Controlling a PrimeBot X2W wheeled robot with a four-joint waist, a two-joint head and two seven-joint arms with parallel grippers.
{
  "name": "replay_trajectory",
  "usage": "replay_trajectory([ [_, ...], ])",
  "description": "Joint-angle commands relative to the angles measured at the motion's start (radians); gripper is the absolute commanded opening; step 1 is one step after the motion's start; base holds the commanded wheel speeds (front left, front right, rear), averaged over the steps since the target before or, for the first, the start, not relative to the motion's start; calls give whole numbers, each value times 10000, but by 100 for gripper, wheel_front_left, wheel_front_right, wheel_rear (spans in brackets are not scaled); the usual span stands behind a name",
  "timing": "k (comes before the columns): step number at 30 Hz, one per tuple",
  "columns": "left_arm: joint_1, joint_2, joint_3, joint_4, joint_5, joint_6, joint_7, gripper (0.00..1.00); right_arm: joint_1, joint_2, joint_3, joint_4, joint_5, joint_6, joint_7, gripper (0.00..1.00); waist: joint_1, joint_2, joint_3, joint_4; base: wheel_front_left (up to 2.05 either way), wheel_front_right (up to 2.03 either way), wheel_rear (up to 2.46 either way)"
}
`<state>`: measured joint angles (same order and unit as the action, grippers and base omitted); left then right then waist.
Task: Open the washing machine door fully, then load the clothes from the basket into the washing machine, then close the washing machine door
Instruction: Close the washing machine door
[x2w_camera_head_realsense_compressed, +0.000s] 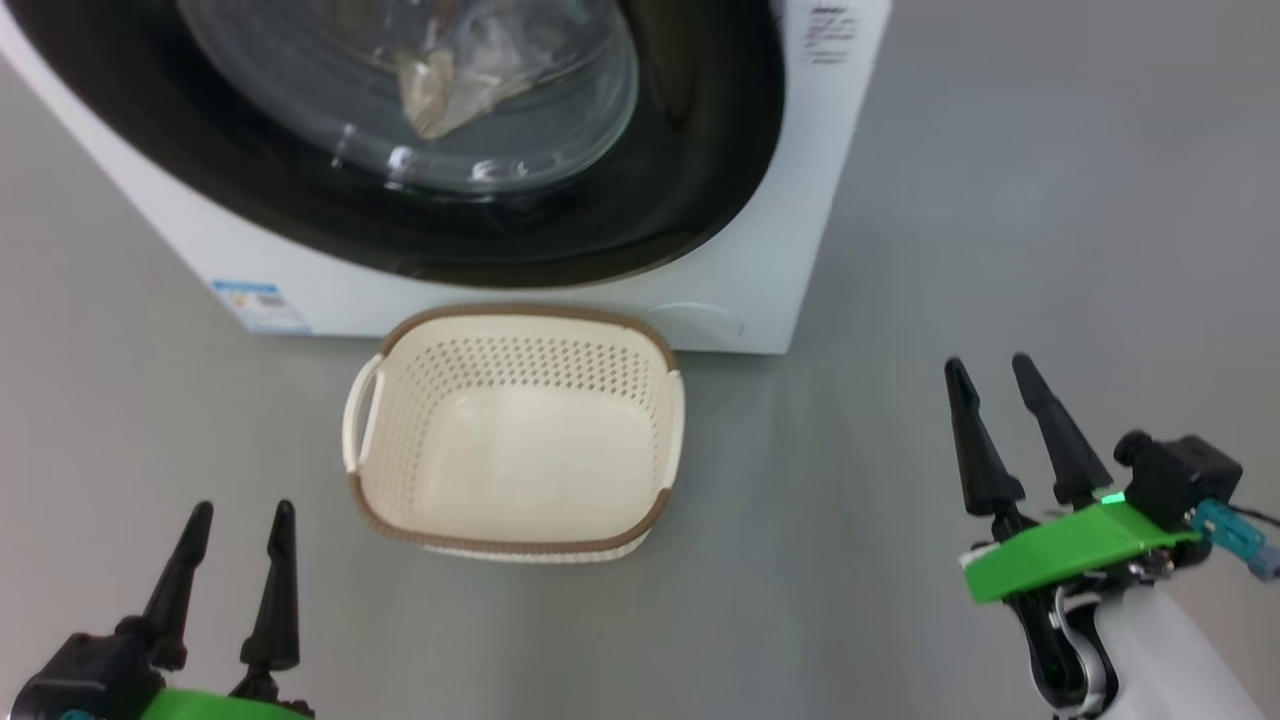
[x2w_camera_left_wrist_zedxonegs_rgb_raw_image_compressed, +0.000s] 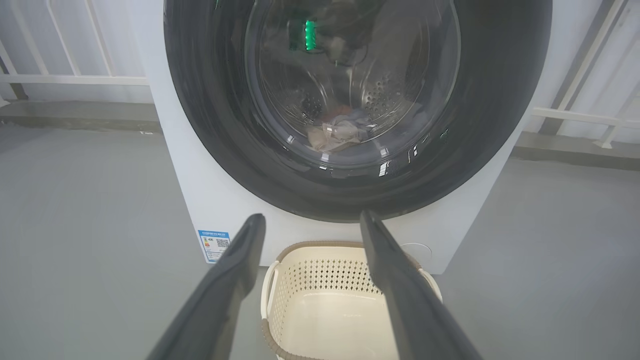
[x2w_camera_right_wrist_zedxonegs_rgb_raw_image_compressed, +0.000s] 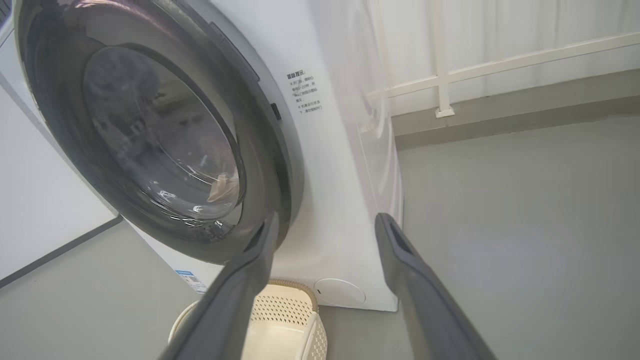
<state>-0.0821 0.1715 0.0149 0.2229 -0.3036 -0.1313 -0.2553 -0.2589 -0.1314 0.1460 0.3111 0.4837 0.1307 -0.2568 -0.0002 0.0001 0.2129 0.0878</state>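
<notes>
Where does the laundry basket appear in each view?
Head view: basket at centre, below the washing machine door.
Left wrist view: basket bottom centre, between the fingers.
Right wrist view: basket bottom, left of centre, behind a finger.
Shared landmark: blue label sticker, left of the basket.

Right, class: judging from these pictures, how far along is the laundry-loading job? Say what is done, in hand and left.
Done: the basket is empty, the clothes lie in the drum behind the glass, and the washing machine door looks shut. In hand: nothing; the left tool and right tool are both open, holding nothing. Left: apparently nothing.
</notes>
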Motion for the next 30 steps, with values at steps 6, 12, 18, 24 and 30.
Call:
replay_trajectory([
  [6,355,345,483,-118,151,6,-65,100,820,-18,-62,-248,90,0,-49,100,2,-1,-1017,-920,0,0,0],
  [12,663,384,585,-79,220,6,-65,100,1413,-131,-124,-280,142,0,-49,100,2,-1,-1390,-1209,0,0,0],
  [18,830,443,666,-23,232,6,-65,100,1810,-176,-285,-413,158,0,-49,100,2,-1,-1606,-1360,0,0,0],
  [24,960,475,682,-9,236,6,-65,100,2244,-209,-496,-600,156,0,-49,100,2,-1,-1711,-1386,0,0,0],
  [30,965,518,770,20,204,6,-65,100,2459,-219,-661,-706,120,0,-49,100,2,-1,-1676,-1378,0,0,0],
])
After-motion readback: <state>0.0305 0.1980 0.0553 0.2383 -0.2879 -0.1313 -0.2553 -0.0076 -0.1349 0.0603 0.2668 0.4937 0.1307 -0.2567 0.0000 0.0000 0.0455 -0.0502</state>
